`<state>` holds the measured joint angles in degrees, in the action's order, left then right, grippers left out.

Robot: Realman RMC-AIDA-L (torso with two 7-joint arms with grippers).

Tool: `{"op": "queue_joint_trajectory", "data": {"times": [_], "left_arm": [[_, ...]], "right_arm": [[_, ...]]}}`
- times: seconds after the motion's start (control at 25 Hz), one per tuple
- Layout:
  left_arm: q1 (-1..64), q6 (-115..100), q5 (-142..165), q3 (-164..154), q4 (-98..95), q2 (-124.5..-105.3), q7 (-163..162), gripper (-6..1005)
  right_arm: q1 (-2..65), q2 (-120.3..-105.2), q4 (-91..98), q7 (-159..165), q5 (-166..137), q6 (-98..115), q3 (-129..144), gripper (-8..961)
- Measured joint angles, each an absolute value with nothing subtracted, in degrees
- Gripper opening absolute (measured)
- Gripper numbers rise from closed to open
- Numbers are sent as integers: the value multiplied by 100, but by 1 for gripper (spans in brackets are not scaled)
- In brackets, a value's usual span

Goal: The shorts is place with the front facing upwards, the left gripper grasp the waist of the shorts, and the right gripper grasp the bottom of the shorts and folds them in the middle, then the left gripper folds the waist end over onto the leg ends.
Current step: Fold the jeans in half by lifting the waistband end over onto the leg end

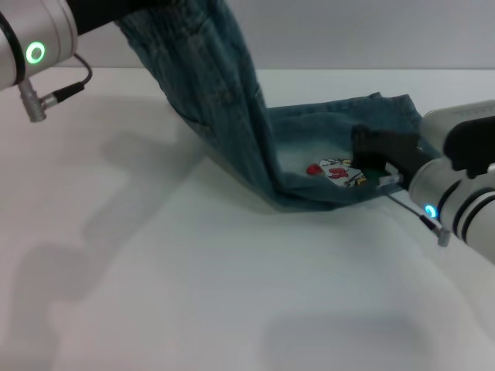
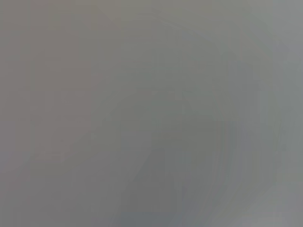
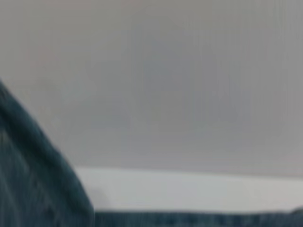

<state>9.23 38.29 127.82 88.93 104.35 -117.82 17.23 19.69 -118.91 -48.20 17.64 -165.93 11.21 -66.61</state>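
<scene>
A: What are the jaws doing?

B: The right gripper (image 1: 370,154) sits low on the denim shorts (image 1: 232,116), its dark fingers against the fabric near the embroidered patch (image 1: 336,171). Whether they are pinching the cloth or just resting on it, I cannot tell. The left gripper is out of the head view; only the left arm (image 1: 31,39), with its green ring light, shows at the upper left corner.

A: So where are the shorts?

B: Partly lifted. One end rises steeply toward the top of the head view, beside the left arm, and hangs as a long fold. The other end lies flat on the white table (image 1: 193,294), under the right gripper. The crease between the raised part and the flat part touches the table just left of the patch.

A: Anything from the wrist cameras?

B: The left wrist view is a plain grey blur. The right wrist view shows denim (image 3: 33,179) along one edge and the pale table (image 3: 189,189) behind it
</scene>
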Motion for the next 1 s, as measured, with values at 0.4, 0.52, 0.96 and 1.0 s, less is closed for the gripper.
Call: {"op": "queue_joint_trajectory", "data": {"times": [0.4, 0.52, 0.96, 1.0], "left_arm": [[959, 3792, 12531, 8734, 10848, -11786, 1723, 4], [968, 3792, 12513, 8681, 10863, -11786, 1723, 4], [1046, 3743, 12512, 8654, 10751, -11794, 1737, 3], [1055, 3743, 12512, 8650, 10726, -11794, 1738, 3]], "right_arm": [[3035, -11906, -3915, 2453, -16370, 1184, -5854, -2], [3206, -11908, -3984, 2667, -16369, 1186, -5543, -2], [3600, -11940, -4140, 3001, -16369, 1344, -4943, -1], [3648, -11941, -4113, 3056, -16369, 1375, -4896, -1]]}}
